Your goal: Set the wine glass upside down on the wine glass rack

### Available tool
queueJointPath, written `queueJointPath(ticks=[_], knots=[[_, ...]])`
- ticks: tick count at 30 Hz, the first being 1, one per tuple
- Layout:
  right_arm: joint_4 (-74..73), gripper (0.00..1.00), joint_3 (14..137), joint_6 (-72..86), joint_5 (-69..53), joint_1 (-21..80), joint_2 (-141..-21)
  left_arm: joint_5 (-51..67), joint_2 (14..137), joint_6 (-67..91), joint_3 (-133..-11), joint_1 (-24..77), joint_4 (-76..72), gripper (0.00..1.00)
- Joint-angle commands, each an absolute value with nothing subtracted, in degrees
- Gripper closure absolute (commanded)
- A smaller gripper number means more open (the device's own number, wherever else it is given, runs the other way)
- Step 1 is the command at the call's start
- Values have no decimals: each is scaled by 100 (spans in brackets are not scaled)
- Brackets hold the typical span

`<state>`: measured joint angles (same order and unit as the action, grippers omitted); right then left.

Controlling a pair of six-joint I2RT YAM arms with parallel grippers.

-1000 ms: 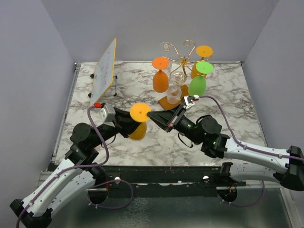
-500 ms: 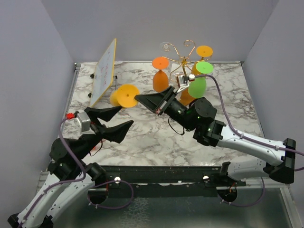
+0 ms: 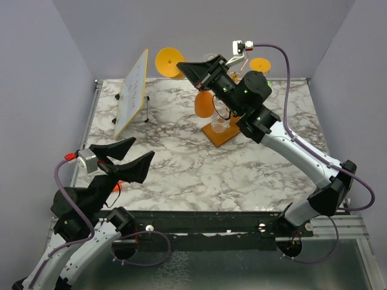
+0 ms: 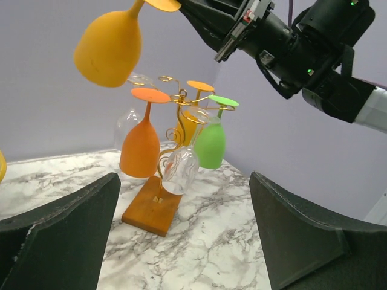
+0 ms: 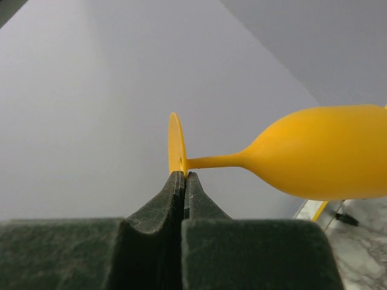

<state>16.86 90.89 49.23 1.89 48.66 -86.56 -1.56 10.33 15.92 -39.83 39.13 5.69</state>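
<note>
Right jaws pinching wine glass (image 5: 314, 160) foot, aloft

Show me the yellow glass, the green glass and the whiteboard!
yellow glass (image 4: 109, 48), left wrist view, on its bowl.
green glass (image 4: 210, 145), left wrist view, on its bowl.
whiteboard (image 3: 132, 92), top view, middle of its face.

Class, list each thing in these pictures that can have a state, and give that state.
yellow wine glass: in the air, tilted, not on the rack.
right gripper: shut on the yellow wine glass's foot.
left gripper: open, empty.
wine glass rack: upright, glasses hanging on it.
orange glass: hanging upside down.
green glass: hanging upside down.
whiteboard: tilted on its stand.
</note>
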Motion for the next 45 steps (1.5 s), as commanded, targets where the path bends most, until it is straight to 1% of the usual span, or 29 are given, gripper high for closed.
queueJointPath(ticks=[1,7,11,18,28,38,42,45], knots=[[1818,99,9620,4269,-648,4422,-8996,-468,1064,1983,-3828,3931,685,12],[1964,99,10190,4016,-1152,3586,-9502,-393,1247,2267,-3577,3930,505,12],[2159,99,10292,4059,-1335,3133,-9738,-330,1375,2319,-3479,3931,445,11],[2374,99,10346,4058,-1308,2593,-9995,-325,1534,2371,-3382,3931,466,11],[2095,99,9932,4372,-798,2200,-9935,-369,1674,2504,-3295,3933,548,11],[1806,99,9706,4837,-808,1979,-9898,-485,1691,2487,-3331,3930,708,11],[1430,99,9679,5111,-620,1946,-9851,-508,1692,2496,-3333,3927,729,11],[879,99,9741,5415,-401,1917,-9812,-531,1685,2504,-3332,3933,743,11]])
